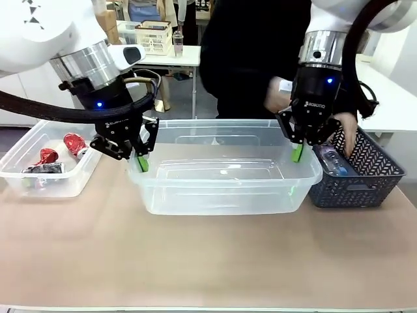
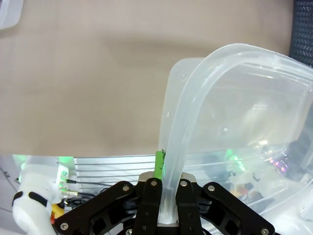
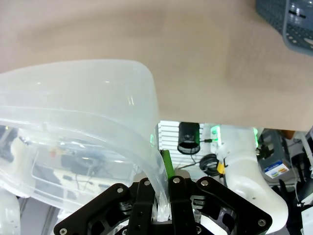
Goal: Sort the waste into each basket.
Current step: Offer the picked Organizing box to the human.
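A large clear basket (image 1: pixel 221 189) is held up above mid-table. My left gripper (image 1: pixel 141 158) is shut on its left rim; the left wrist view shows the rim (image 2: pixel 171 161) pinched between the fingers. At the right rim my right gripper (image 1: pixel 298 151) is shut too, with the wall (image 3: pixel 146 161) clamped between its pads. A smaller clear basket (image 1: pixel 26 147) at the left holds red foil pieces (image 1: pixel 73 144) and a dark piece (image 1: pixel 44 168). A clear bottle (image 1: pixel 333 160) with a blue cap lies in the dark lattice basket (image 1: pixel 365 179).
A person in black stands behind the table; one hand (image 1: pixel 348 134) reaches into the lattice basket beside my right gripper. A white table (image 1: pixel 166 57) with a cream crate stands farther back. Bare tabletop (image 1: pixel 208 261) stretches in front.
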Tool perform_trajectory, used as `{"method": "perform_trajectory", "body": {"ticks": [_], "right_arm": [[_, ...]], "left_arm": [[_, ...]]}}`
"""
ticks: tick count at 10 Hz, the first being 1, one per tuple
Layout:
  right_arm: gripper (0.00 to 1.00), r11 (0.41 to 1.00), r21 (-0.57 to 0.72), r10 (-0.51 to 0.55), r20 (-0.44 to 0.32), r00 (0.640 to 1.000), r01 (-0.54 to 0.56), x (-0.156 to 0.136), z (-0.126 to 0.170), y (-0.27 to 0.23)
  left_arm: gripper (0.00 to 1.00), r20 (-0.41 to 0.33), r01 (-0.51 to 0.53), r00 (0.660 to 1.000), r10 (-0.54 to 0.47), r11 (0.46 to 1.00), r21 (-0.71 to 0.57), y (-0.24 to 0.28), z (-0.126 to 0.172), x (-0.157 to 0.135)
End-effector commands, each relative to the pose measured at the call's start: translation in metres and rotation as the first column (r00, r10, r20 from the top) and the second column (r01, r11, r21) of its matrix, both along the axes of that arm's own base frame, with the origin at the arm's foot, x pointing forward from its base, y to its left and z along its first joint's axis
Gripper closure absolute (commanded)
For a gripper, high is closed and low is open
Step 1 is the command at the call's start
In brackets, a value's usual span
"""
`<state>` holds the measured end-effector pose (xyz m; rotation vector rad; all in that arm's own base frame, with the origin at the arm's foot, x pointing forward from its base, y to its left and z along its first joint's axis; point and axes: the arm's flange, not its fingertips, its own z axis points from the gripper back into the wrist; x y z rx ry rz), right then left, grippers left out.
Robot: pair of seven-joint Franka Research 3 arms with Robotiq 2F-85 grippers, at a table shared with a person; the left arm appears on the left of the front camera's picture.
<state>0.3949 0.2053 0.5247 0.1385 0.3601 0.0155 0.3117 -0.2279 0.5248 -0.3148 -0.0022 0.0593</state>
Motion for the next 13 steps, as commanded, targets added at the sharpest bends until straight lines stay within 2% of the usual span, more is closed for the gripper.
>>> {"method": "perform_trajectory", "body": {"ticks": [1, 13], "right_arm": [[1.0, 1.0, 0.005, -0.017, 0.001, 1.0, 0.017, -0.0035, -0.0007, -0.0044], [1.0, 1.0, 0.005, -0.017, 0.001, 1.0, 0.017, -0.0035, -0.0007, -0.0044]], "left_arm": [[1.0, 0.009, -0.021, 1.0, 0.021, 1.0, 0.013, 0.0102, 0.0036, 0.0028], [1.0, 0.009, -0.021, 1.0, 0.021, 1.0, 0.013, 0.0102, 0.0036, 0.0028]]}}
